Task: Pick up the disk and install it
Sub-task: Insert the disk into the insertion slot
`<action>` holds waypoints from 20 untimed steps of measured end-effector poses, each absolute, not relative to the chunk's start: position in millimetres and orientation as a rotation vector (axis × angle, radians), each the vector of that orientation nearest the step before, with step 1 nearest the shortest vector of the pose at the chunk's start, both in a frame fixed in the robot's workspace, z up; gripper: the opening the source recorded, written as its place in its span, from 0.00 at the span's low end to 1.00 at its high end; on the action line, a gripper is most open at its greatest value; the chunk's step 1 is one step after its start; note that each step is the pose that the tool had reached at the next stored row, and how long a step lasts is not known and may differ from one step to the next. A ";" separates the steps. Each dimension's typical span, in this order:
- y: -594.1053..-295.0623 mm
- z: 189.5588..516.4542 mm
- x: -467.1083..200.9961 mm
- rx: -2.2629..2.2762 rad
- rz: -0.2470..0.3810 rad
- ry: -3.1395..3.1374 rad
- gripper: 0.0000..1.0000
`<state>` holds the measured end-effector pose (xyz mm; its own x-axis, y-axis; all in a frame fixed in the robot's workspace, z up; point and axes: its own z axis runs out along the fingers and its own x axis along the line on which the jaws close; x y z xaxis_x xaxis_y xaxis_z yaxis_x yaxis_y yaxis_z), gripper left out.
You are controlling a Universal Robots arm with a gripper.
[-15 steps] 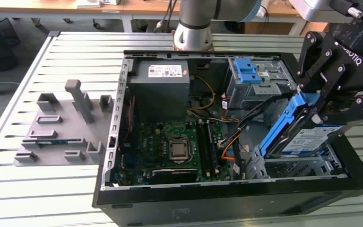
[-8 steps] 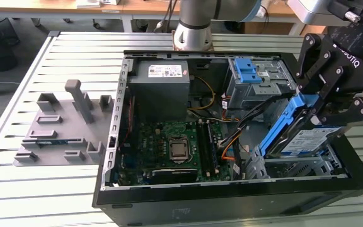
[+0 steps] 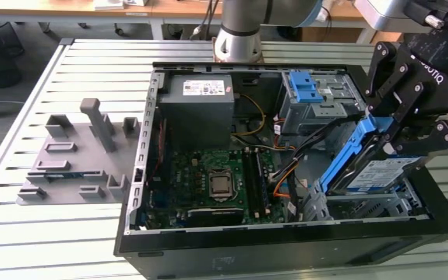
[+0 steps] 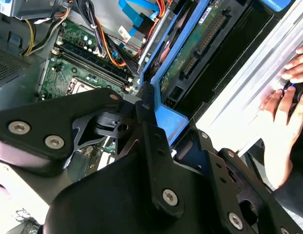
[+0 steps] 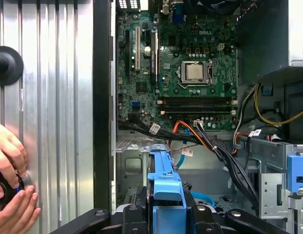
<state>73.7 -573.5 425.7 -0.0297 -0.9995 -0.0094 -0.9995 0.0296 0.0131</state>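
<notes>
Bright, even light glares off the slatted table (image 4: 239,92) and leaves soft shadow inside the computer case (image 3: 286,248).

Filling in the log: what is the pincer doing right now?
Pincer: shut on the disk, holding it tilted over the open case.

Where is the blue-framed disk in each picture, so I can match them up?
Exterior view: the disk, tilted in the jaws, over the open case, toward the exterior view's right.
First wrist view: the disk, its blue frame end-on between the jaws.
Second wrist view: the disk, its circuit-board underside showing beyond the jaws.
Shared landmark: the green motherboard.
</notes>
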 end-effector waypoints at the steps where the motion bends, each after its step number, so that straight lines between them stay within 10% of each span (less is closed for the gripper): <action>1: -573.6 425.7 73.7 2.186 -0.025 -2.252 0.36; 13: -573.6 419.9 73.7 2.186 -0.025 -2.252 0.44; 20: -573.5 407.2 73.7 2.186 -0.022 -2.252 0.19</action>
